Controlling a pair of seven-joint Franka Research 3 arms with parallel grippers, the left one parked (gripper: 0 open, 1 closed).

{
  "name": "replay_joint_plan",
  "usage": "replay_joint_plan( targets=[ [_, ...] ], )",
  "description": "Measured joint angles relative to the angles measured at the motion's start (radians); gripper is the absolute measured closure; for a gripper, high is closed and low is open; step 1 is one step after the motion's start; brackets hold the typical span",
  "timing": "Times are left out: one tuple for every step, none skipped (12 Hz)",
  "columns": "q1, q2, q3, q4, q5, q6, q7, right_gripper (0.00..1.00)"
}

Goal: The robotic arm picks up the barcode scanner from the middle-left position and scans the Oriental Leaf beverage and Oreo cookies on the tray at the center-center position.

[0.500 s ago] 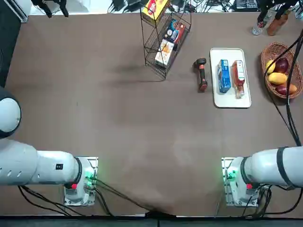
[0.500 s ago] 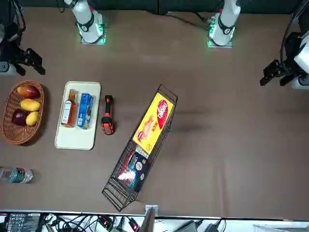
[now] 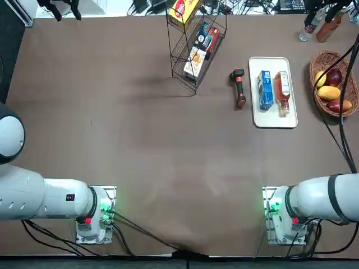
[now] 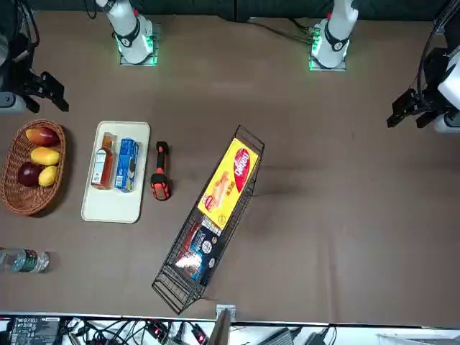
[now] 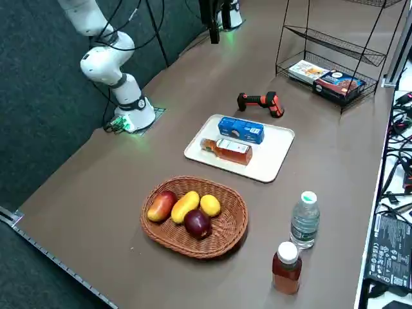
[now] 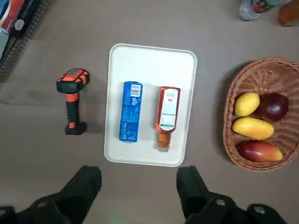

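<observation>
Little has moved since the earlier frame: my right gripper (image 4: 49, 106) has shifted slightly at the edge of the front view, while the scanner (image 3: 239, 88), the tray (image 3: 286, 64) and its two items look unchanged. I judge we're at the opening step, the approach to the scanner, with nothing picked up or scanned.

My fingers (image 6: 86, 183) stand wide apart with nothing between them. From the wrist, the scanner lies ahead of the fingertips and off to the robot's left, well apart from them. It rests on the bench (image 3: 140, 168) just beside the tray, on the side away from the fruit basket (image 5: 161, 241), its head pointing away from the robot and its grip towards it.

Next I'd bring the arm left and forward until the open fingers straddle the grip, then lower and close. The slim grip could roll or twist if I catch it off-centre. After that, the blue cookie packet (image 3: 265, 91) is the nearer target, with the tea bottle (image 3: 283, 94) beyond it, both lying on the tray.
</observation>
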Motion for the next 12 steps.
replay_joint_plan(
  targets=[
    [0.007,0.008,0.003,-0.001,0.007,0.0,0.009,0.0],
    [0.022,0.018,0.006,-0.007,0.012,0.009,0.02,0.0],
    [0.04,0.029,0.008,-0.019,0.018,0.031,0.036,0.0],
    [0.056,0.04,0.01,-0.034,0.021,0.054,0.05,0.0],
    [0.072,0.05,0.012,-0.051,0.027,0.069,0.055,0.0],
    [0.086,0.061,0.013,-0.068,0.039,0.086,0.058,0.0],
    [0.096,0.07,0.013,-0.087,0.059,0.106,0.06,0.0],
    [0.104,0.078,0.013,-0.111,0.076,0.131,0.06,0.0],
    [0.109,0.083,0.014,-0.138,0.085,0.16,0.06,0.0],
    [0.116,0.088,0.014,-0.167,0.09,0.195,0.06,0.0],
    [0.127,0.093,0.014,-0.198,0.093,0.233,0.06,0.0],
    [0.142,0.101,0.014,-0.225,0.095,0.267,0.071,0.0]
  ],
)
